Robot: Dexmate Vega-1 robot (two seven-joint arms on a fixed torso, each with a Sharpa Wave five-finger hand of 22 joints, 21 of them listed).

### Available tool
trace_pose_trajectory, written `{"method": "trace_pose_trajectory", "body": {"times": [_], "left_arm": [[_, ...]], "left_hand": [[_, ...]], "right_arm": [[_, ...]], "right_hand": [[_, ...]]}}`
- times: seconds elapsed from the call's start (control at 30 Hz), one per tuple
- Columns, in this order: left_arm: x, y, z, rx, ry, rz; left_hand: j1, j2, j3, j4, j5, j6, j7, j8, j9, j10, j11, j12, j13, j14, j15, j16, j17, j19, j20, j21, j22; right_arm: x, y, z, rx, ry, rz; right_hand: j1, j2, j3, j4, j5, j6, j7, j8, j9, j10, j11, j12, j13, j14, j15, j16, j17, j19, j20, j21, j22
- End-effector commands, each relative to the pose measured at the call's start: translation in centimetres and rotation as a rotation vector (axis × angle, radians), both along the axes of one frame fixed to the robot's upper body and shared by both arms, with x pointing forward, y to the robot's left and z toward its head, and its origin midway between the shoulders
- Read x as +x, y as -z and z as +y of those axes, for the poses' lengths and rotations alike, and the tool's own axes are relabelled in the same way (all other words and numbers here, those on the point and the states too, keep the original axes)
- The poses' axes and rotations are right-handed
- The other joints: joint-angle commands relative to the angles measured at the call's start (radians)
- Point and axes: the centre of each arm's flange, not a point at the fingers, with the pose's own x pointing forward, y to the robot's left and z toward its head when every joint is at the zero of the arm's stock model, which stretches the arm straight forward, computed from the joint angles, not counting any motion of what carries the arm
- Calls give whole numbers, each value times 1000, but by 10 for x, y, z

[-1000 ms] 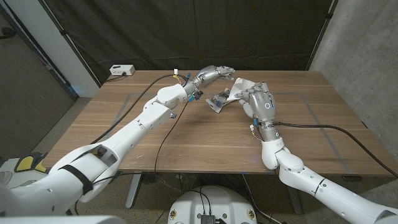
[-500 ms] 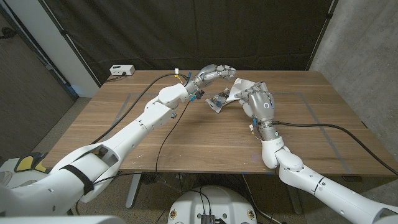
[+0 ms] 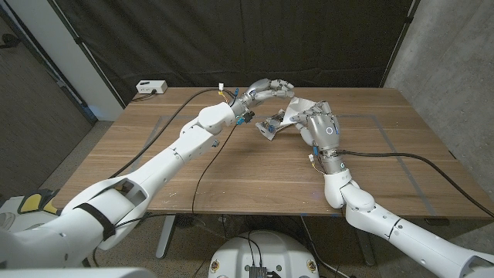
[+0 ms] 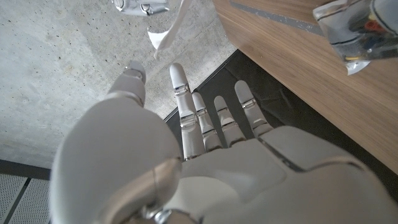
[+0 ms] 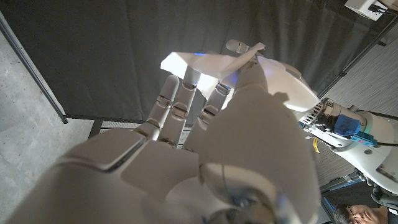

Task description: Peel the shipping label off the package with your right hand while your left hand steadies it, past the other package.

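While right hand (image 3: 320, 127) grips one label (image 3: 297, 108), left hand (image 3: 270, 90) hovers spread, empty.

Both arms stretched out over the table, hands close together at its far middle.

The left arm reaches long from the near left corner, its left hand (image 3: 270, 89) raised off the table with fingers arched toward the right hand — in the left wrist view the fingers (image 4: 186, 106) are extended, slightly apart, with nothing between them. The right arm comes in from the near right corner, forearm upright, and the right hand (image 3: 318, 123) shows its back to the head camera — its thumb and fingers (image 5: 177, 102) pinch a white sheet.
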Motion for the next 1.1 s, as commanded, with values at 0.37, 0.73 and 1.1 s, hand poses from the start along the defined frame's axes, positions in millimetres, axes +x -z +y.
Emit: {"method": "trace_pose_trajectory", "body": {"times": [0.37, 0.73, 1.1], "left_arm": [[0, -2, -5, 27, -33, -19], [-4, -4, -13, 60, 31, -12], [-4, 2, -11, -4, 109, 76]], "left_hand": [[110, 121, 60, 8, -41, 123, -25, -22, -66, 90, -66, 34, -28, 48, -24, 5, 28, 17, -12, 18, -60], [150, 194, 96, 13, -42, 188, 11, -15, -39, 82, -76, 29, -34, 37, -40, -17, 43, 14, -15, 36, -117], [-169, 188, -18, 185, -43, 47, 102, -28, 49, -24, 22, 27, -12, -52, 4, -47, 77, -170, 43, 84, -109]], "right_arm": [[-2, -2, 3, -9, -21, -27], [0, 0, 0, -12, -16, -22], [3, 0, -1, -18, -15, -19]], "right_hand": [[-8, 0, -2, -1, 10, 9, -1, 4, 2, 10, -1, -3, 5, 16, -166, -3, 5, -10, -37, 21, -8], [-10, -1, -3, -1, 12, 12, -1, 4, 2, 15, 0, -7, 6, 18, -166, -6, 8, -14, -35, 33, -17], [-12, -4, -4, -2, 15, 15, -1, 4, 1, 19, 0, -10, 7, 20, -166, -8, 11, -18, -37, 45, -26]]}}
